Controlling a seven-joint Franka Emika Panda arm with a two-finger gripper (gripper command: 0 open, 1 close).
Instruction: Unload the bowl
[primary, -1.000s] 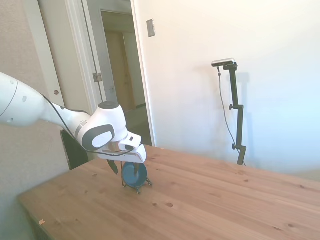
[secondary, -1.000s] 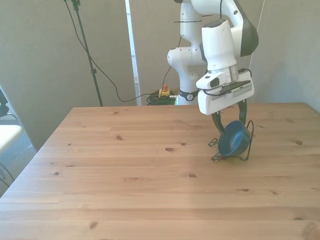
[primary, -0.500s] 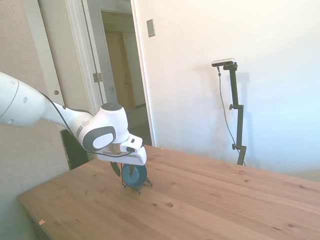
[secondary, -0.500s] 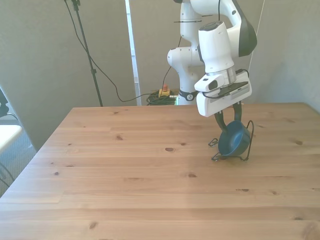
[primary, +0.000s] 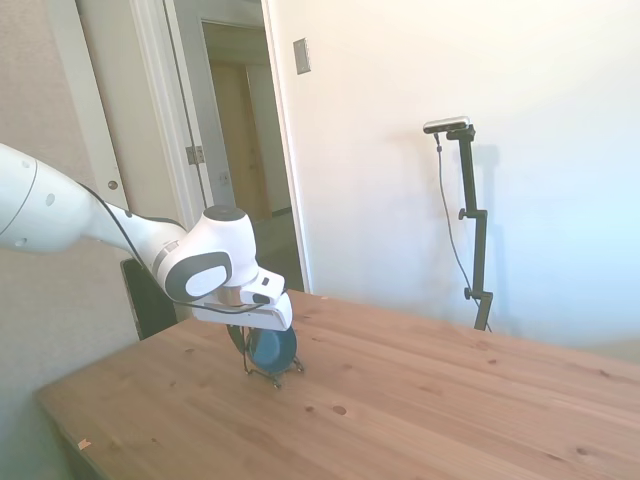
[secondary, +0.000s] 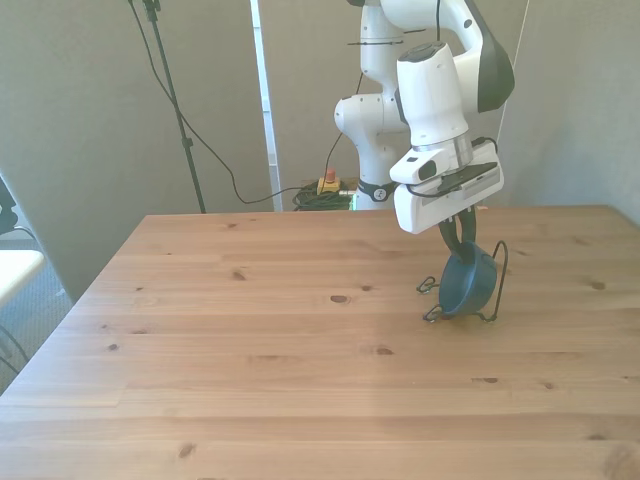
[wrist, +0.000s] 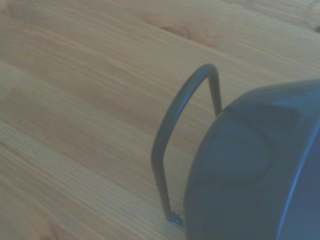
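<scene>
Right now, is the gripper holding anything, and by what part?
Yes, apparently: the gripper is shut on the bowl, gripping its upper rim while it stands on edge in the wire rack.

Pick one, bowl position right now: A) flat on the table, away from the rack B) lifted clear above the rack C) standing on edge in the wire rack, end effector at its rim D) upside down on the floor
C: the bowl stands on edge in the wire rack on the table, with the end effector down at its upper rim.

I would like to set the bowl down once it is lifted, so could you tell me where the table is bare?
The table is bare across the front view's left and near side. The only crowded spot is around the wire rack holding the bowl, under the gripper.
</scene>
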